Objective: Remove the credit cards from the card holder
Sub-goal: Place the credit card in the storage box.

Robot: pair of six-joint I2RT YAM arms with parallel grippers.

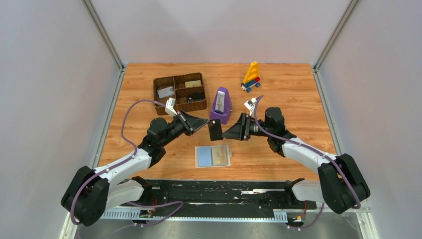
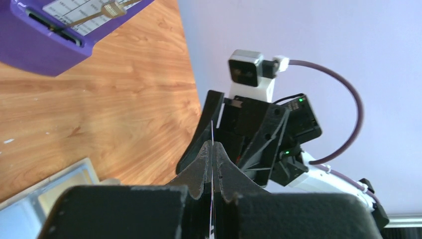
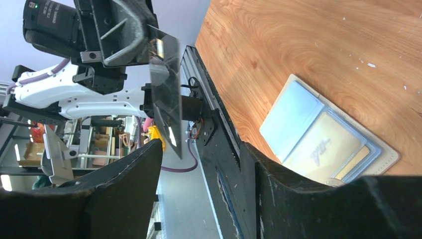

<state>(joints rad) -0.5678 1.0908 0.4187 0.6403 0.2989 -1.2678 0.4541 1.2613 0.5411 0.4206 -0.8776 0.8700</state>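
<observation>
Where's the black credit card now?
Top view, centre: the black credit card is pinched in the left gripper, in mid-air between the purple metronome and the light-blue card holder.

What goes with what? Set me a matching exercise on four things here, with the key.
1 black card
2 card holder
3 purple metronome
4 toy boat

a lies open, flat on the table
b stands beside the woven tray
c pinched in the left gripper, in mid-air
d near the far edge, right of the metronome

Pairs: 1-c, 2-a, 3-b, 4-d
</observation>
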